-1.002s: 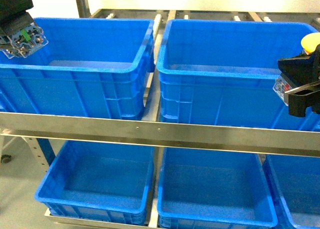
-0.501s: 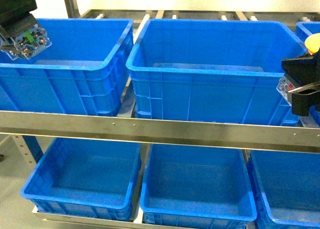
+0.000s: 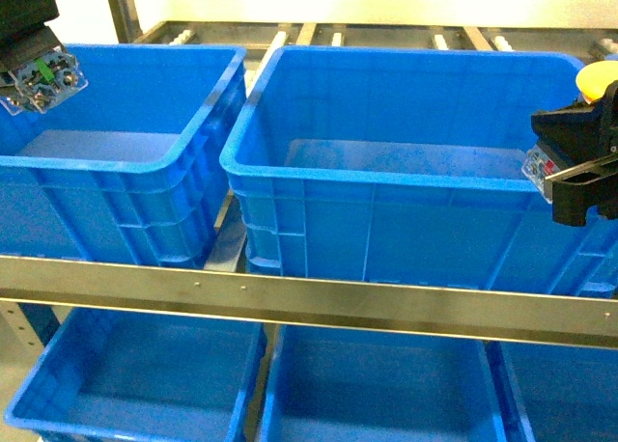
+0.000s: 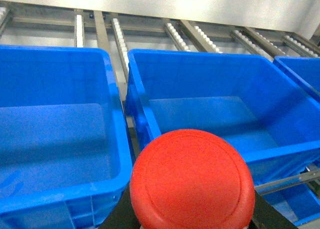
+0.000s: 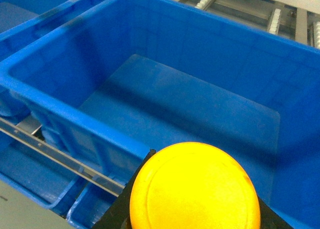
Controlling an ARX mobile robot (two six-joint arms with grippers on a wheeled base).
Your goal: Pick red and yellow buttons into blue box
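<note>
this looked like a warehouse or factory parts-picking station. a metal flow rack [image 3: 309,302] carried rows of identical blue crates [image 3: 396,162] on two levels, upper and lower [image 3: 145,384]. behind the crates ran roller tracks [image 4: 120,36] of small white wheels set in steel rails, the kind that feed bins forward. a plain pale wall [image 4: 200,4] stood behind, and a bit of grey floor [image 5: 20,214] showed below the rack.
</note>
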